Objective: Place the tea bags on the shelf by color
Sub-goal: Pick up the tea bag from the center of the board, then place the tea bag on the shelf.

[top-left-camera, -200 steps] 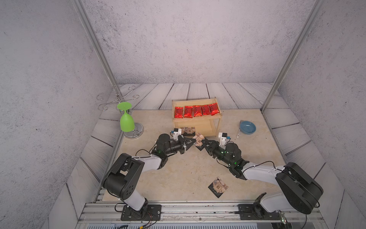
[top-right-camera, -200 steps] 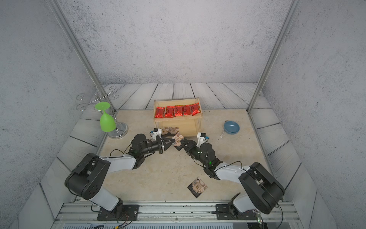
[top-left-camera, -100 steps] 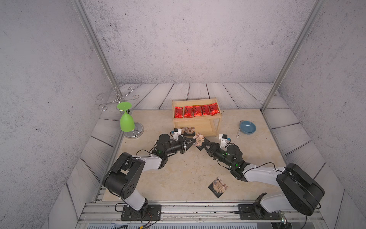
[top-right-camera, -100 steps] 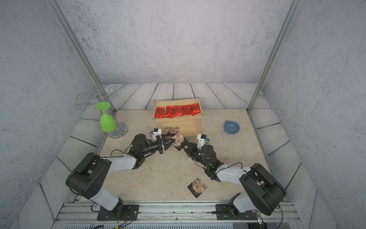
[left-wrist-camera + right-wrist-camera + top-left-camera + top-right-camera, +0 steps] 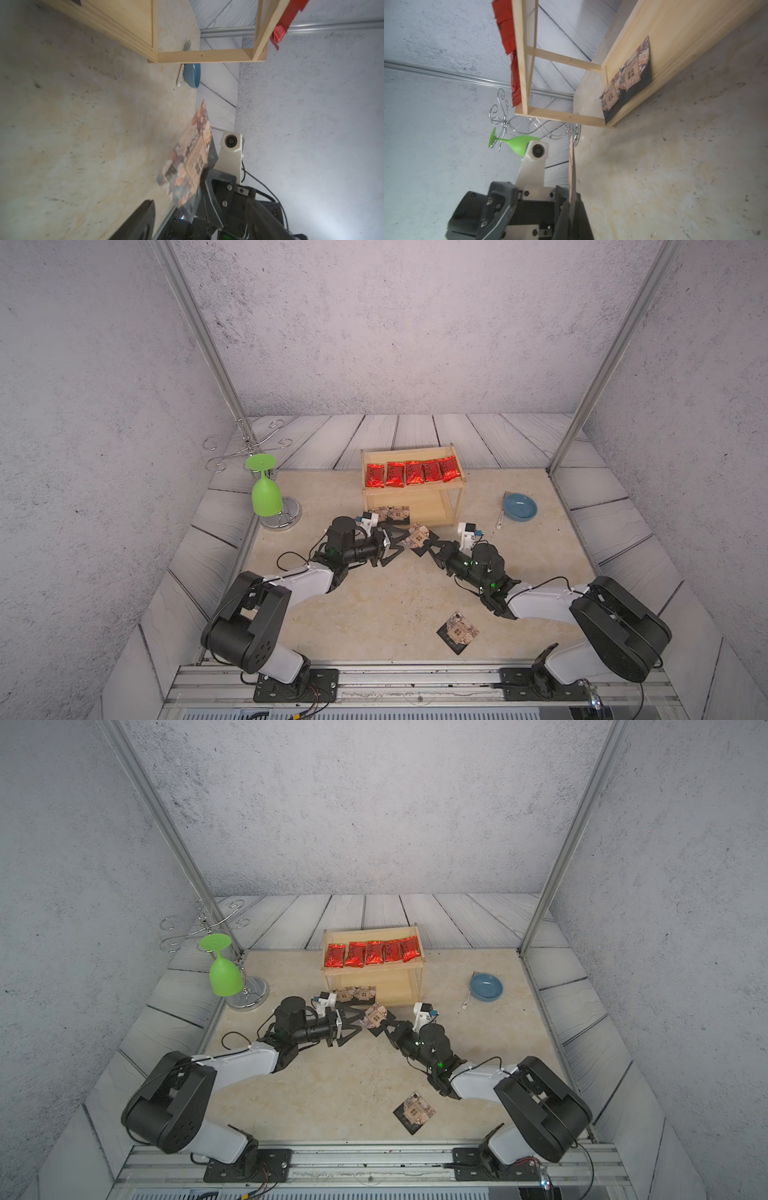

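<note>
The right tool (image 5: pixel 424 546) is clamped shut on the edge of a black packet (image 5: pixel 418 536), which sticks out ahead of its tips, just short of the shelf (image 5: pixel 432 508). The left tool (image 5: pixel 404 541) faces it with jaws spread wide, holding nothing, its tips just beside that packet. Two more black packets (image 5: pixel 392 513) lie on the lower board beyond the left tool, with five red sachets (image 5: pixel 411 472) on the board above.

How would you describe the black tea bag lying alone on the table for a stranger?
Start at the wooden shelf, then come toward the front rail beside the right arm. The lone black tea bag lies flat on bare table; its twins are the shelved pair on the lower board and the held tea bag in the right end effector.
</note>
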